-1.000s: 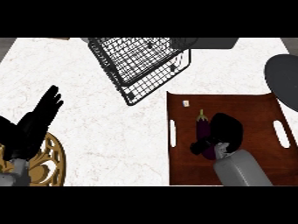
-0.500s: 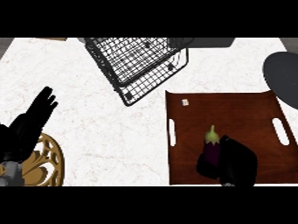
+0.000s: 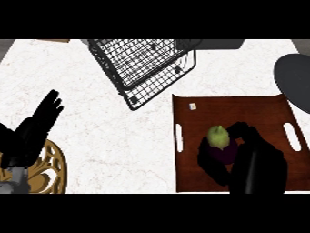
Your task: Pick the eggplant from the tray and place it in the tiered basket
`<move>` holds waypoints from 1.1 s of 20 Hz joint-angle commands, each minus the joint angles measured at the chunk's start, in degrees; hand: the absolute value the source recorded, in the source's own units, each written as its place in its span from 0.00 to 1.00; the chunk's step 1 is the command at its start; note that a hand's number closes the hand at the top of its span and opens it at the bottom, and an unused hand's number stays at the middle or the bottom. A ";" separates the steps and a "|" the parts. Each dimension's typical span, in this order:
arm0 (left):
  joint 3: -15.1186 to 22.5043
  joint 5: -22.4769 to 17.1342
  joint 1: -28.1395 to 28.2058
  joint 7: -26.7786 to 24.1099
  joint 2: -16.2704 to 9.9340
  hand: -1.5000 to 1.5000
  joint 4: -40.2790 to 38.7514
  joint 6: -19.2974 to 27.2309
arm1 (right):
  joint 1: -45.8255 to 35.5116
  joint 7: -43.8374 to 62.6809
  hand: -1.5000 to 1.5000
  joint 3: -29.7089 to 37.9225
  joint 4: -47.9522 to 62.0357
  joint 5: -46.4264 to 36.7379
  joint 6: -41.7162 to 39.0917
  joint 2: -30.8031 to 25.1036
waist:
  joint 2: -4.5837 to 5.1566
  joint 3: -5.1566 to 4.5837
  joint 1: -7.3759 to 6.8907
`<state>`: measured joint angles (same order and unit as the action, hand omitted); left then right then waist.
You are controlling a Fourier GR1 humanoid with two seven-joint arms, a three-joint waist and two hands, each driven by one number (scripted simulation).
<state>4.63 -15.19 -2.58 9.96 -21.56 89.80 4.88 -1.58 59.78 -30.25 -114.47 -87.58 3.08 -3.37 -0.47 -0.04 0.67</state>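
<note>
Over the brown rectangular wooden tray [image 3: 251, 105] at the right of the white marbled counter [image 3: 103, 118], the robot's black right hand [image 3: 247, 157] curls around a dark purple eggplant with a pale green stem cap [image 3: 219, 139]. Its fingers arch over the far side of the eggplant and its thumb wraps the near left side, so the hand closes on the vegetable and hides most of the purple body; only the green cap and a strip of purple beneath it show. The eggplant sits within the tray's outline, roughly at its middle, between the two white handle slots; whether it rests on the tray floor or is raised off it cannot be told. Beyond the tray's far left corner stands the black wire tiered basket [image 3: 144, 68], well apart from the eggplant. A dark grey round plate [image 3: 305, 84] lies at the right edge, just beside the tray. At the lower left, the black left hand [image 3: 26, 134] rests with straight fingers pointing up, above a golden openwork round trivet [image 3: 50, 170].
</note>
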 commanded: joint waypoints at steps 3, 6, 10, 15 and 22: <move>-0.02 0.85 -2.65 0.43 1.42 0.50 -1.26 -0.31 | -11.20 8.34 1.00 -5.65 -4.40 -4.67 -1.84 3.26 | 0.40 0.00 -0.83; 0.06 1.88 -0.36 -1.66 1.66 0.50 -2.38 -1.42 | -22.11 12.88 1.00 -5.30 -3.67 0.37 -9.69 3.31 | 0.44 -0.02 -1.32; -1.20 1.09 -3.12 -0.77 0.64 0.50 -3.01 -2.78 | -32.42 17.03 1.00 -2.95 2.76 7.88 -11.27 3.33 | 0.56 -0.05 -1.95; -0.78 1.12 -2.13 -1.07 1.34 0.50 -2.08 -3.45 | -43.13 15.66 1.00 2.06 18.27 14.52 -3.61 3.34 | 0.77 -0.04 -3.07; -0.89 1.07 -5.96 1.49 1.69 0.50 -2.58 -3.39 | -57.94 14.46 1.00 9.97 33.96 21.03 0.97 3.34 | 1.00 -0.04 -3.68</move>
<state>4.09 -13.75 -6.97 10.10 -19.61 86.87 1.90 -51.92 66.78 -24.48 -89.48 -70.28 -0.67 -0.55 0.37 -0.10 -2.63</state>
